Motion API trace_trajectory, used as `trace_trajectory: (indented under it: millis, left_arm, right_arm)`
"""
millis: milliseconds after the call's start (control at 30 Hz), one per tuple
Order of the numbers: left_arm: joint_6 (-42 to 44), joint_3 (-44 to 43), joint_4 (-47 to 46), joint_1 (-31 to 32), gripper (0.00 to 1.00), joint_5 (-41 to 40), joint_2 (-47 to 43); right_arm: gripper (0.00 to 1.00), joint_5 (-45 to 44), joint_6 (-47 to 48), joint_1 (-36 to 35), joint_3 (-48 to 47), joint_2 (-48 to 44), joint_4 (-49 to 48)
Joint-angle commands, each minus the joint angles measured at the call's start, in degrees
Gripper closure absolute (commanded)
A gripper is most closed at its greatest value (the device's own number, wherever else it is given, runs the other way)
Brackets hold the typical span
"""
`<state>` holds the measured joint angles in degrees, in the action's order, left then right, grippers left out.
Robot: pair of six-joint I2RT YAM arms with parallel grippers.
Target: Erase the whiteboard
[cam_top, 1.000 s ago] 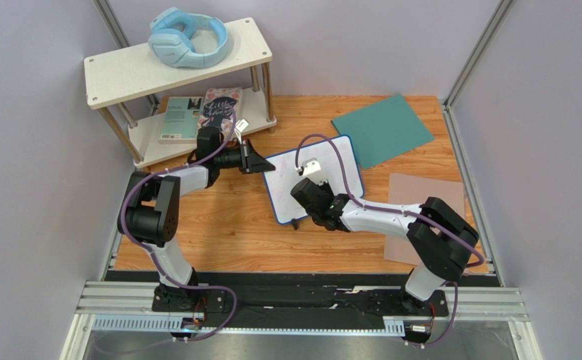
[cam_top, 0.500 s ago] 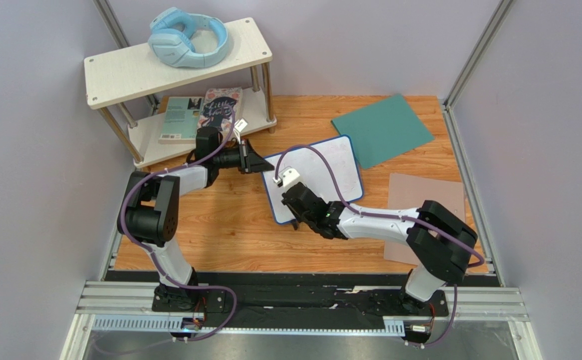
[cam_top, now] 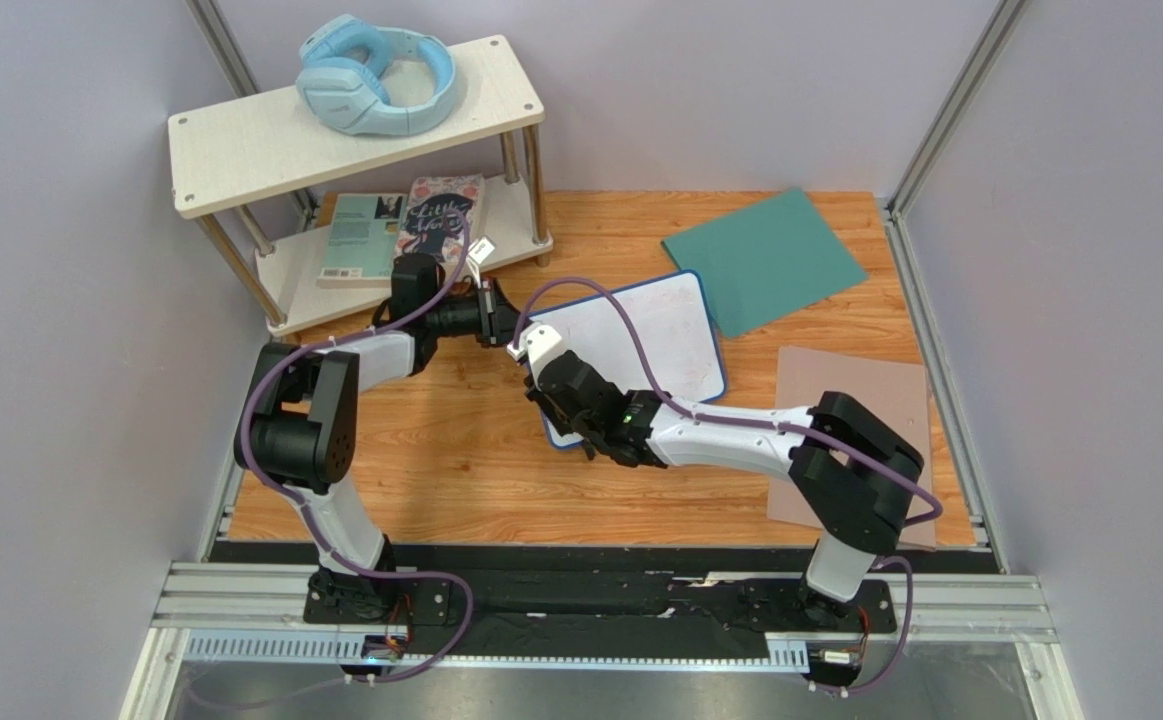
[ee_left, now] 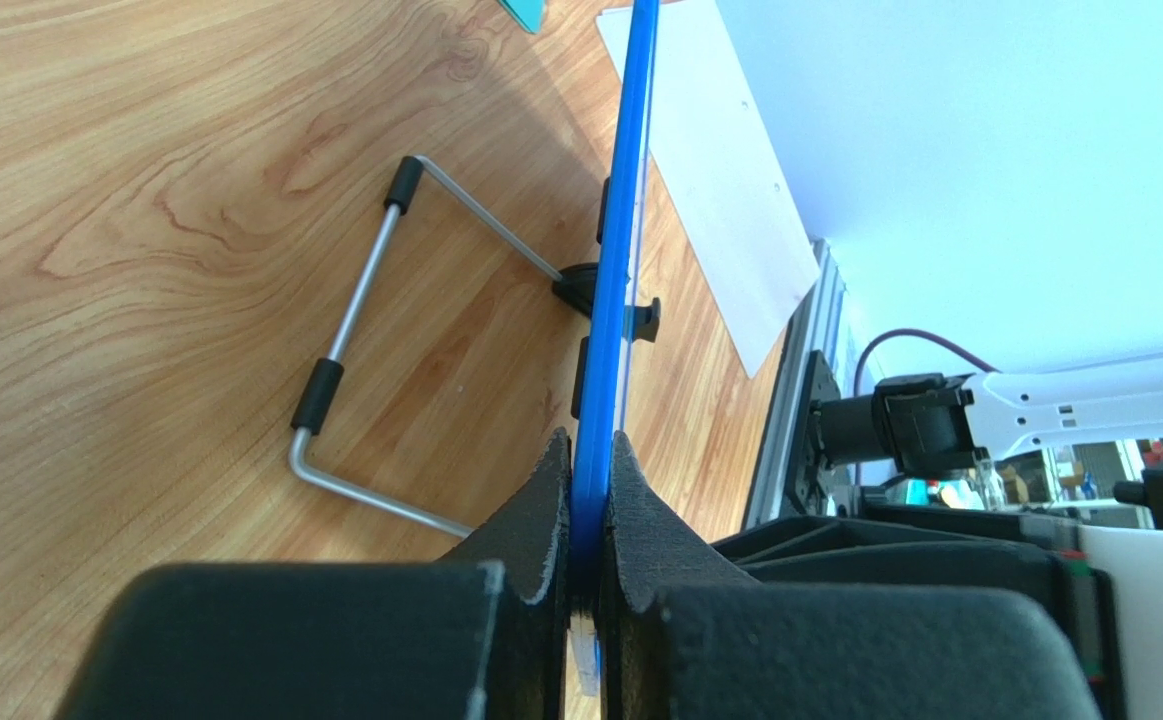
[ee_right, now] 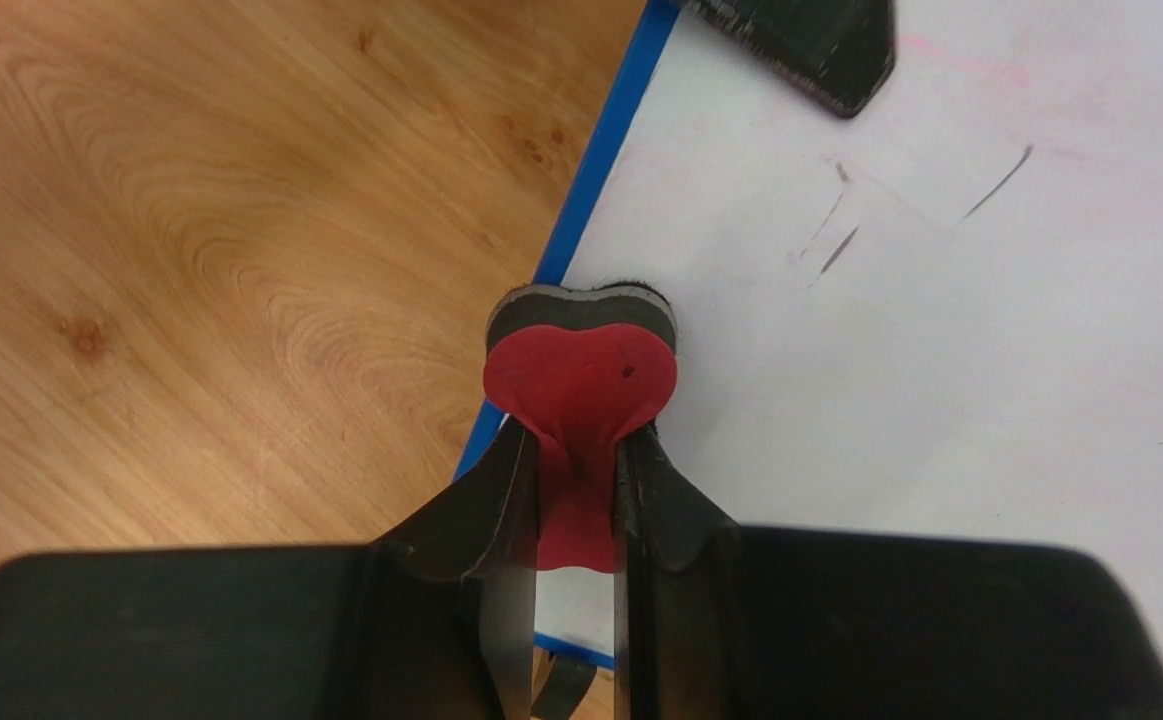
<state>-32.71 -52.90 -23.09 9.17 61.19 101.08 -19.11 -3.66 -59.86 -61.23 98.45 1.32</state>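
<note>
The top camera looks steeply down from above and behind the arm bases, far enough off to take in the whole table (cam_top: 452,465). The left wrist camera sits close behind the left gripper (ee_left: 590,450), facing edge-on along the whiteboard (ee_left: 620,225). The right wrist camera looks down at close range past the right gripper (ee_right: 580,450) and eraser (ee_right: 580,368) onto one board corner. All three views share the whiteboard.
</note>
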Motion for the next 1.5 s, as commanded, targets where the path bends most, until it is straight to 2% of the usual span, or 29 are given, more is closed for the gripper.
trace_trajectory:
  millis: [0, 267, 500, 600, 867, 1133, 1333, 1467]
  left_arm:
    - [3.09, 0.08, 0.24, -0.29, 1.0, -4.15, 0.7]
    - [2.91, 0.26, -0.02, -0.29, 1.0, -3.97, 0.7]
    - [2.74, 0.26, -0.2, -0.29, 1.0, -3.8, 0.61]
    - [2.56, 0.35, -0.46, -0.29, 1.0, -3.71, 0.79]
    - [2.39, 0.43, -0.9, -0.29, 1.0, -3.62, 0.87]
    - [2.3, 0.43, -0.9, -0.21, 1.0, -3.71, 0.79]
    - [2.3, 0.43, -0.81, -0.21, 1.0, -3.71, 0.79]
    - [2.39, 0.43, -0.9, -0.21, 1.0, -3.71, 0.88]
  right_arm:
    - [1.0, -9.17, -0.12, 0.26, -5.21, 1.82, -2.91]
    - [1.0, -11.47, 0.93, 3.95, -11.54, 2.97, -2.37]
    - [1.0, -9.98, 1.82, 7.99, -8.91, -0.28, -7.73]
    - [1.0, -6.73, -1.08, 9.84, -8.55, -0.98, -8.62]
    - [1.0, -1.54, -3.55, 8.8, -10.22, 0.69, -7.39]
    - [1.0, -12.95, -2.58, 2.38, -9.08, 3.32, -5.02]
    - [1.0, -19.28, -5.91, 1.93, -8.73, 4.73, -1.5]
    - [1.0, -19.21, -7.32, 2.37, -6.54, 4.47, 0.96]
